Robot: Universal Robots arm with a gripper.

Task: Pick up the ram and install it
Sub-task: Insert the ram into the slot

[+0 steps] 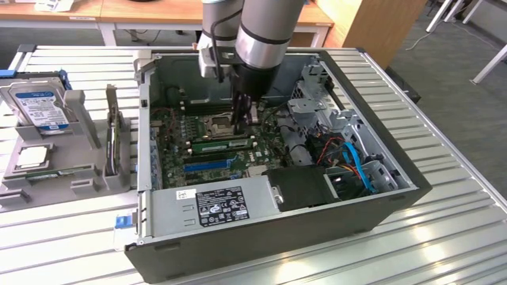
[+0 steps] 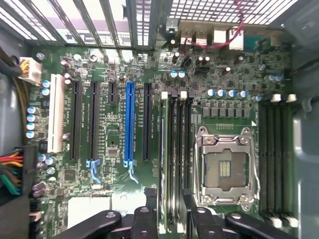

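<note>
- Gripper (image 1: pixel 244 120) (image 2: pixel 168 195) hangs inside the case (image 1: pixel 237 243), low over the board (image 2: pixel 114 124), with its jaws apart and clasping nothing.
- Ram (image 1: pixel 222 144) (image 2: pixel 162 149) stands on edge in a slot just beneath the gripper, running between the two fingers (image 2: pixel 148 200).
- CPU socket (image 1: pixel 218 124) (image 2: pixel 227 169) lies just beside the gripper.
- A second stick (image 1: pixel 57 174) lies in the tray (image 1: pixel 87 142), well apart from the gripper, on the exterior view's left.

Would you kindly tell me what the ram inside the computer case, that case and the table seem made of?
The ram: green circuit-board laminate, matte, with dark chips. The computer case: likely sheet metal, dark matte paint outside, bare grey inside, thin folded edges. The table: probably aluminium, silvery ribbed slats with glare.
</note>
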